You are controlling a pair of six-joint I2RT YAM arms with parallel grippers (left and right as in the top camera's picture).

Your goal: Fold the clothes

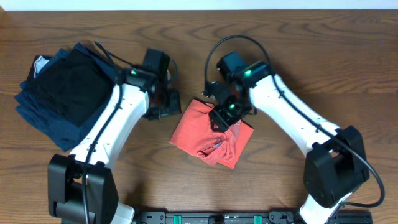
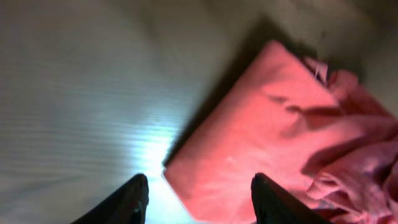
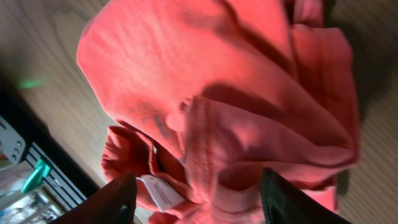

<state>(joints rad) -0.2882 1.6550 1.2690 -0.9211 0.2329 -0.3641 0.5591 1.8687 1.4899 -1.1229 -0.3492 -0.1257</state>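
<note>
Coral-red cotton T-shirt [image 1: 199, 134] lies near the middle of the brown wooden table [image 1: 298, 37], gathered into a compact, roughly square bundle – smooth on its left half, rumpled and creased along the right edge. In the right wrist view a small white label [image 3: 158, 190] shows among the folds. The left gripper [image 1: 163, 106] sits just beside the bundle's upper left corner, its jaws spread apart with nothing between them. The right gripper [image 1: 222, 117] hangs over the bundle's upper right part, its jaws also spread wide above the cloth. Well apart at the table's left end sits a stack of folded navy-blue garments [image 1: 43, 118] with a folded black garment [image 1: 68, 87] on top.
</note>
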